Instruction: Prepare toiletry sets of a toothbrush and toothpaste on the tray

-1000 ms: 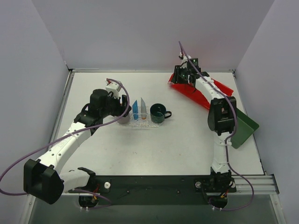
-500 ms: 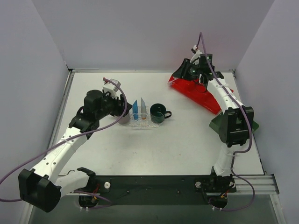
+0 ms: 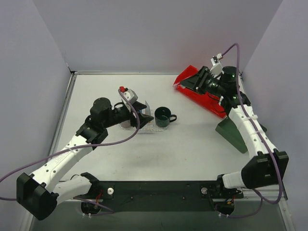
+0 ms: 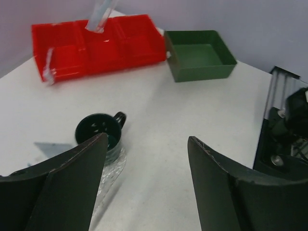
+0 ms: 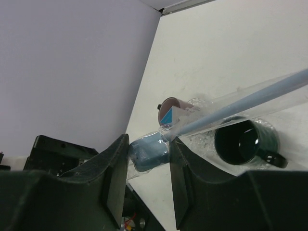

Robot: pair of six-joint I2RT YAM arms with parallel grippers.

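Far left of the mug [image 3: 163,117], the left arm reaches across the table [image 3: 192,149]. The left gripper [image 4: 147,139] hangs just left of the mug with its jaws wide apart and nothing between them.

A mauve cup [image 5: 171,103] stands left of the mug, at the other end of the clear glittery tray [image 5: 199,142]. A blue tube [image 5: 167,117] leans just beside the cup. A white tube [image 4: 50,147] stands on edge on the tray, between the cup and the mug. The mug itself sits at the tray's right end, handle pointing away from the tubes.

Right of the mug and farther back lies the red bin [image 3: 211,101]. One wrapped item [image 4: 48,67] pokes up at the bin's end.

The right gripper [image 5: 149,144] is above the bin, well apart from the mug. Its jaws are closed on the head end of a toothbrush [image 5: 240,102] in clear wrapping. In the right wrist view the handle runs out past the fingers [image 5: 115,163], in line with the mug below. The toothbrush is in the air, not on the tray.

Right of the mug, nearer the arm bases than the bin, sits the dark green tray [image 3: 236,134].
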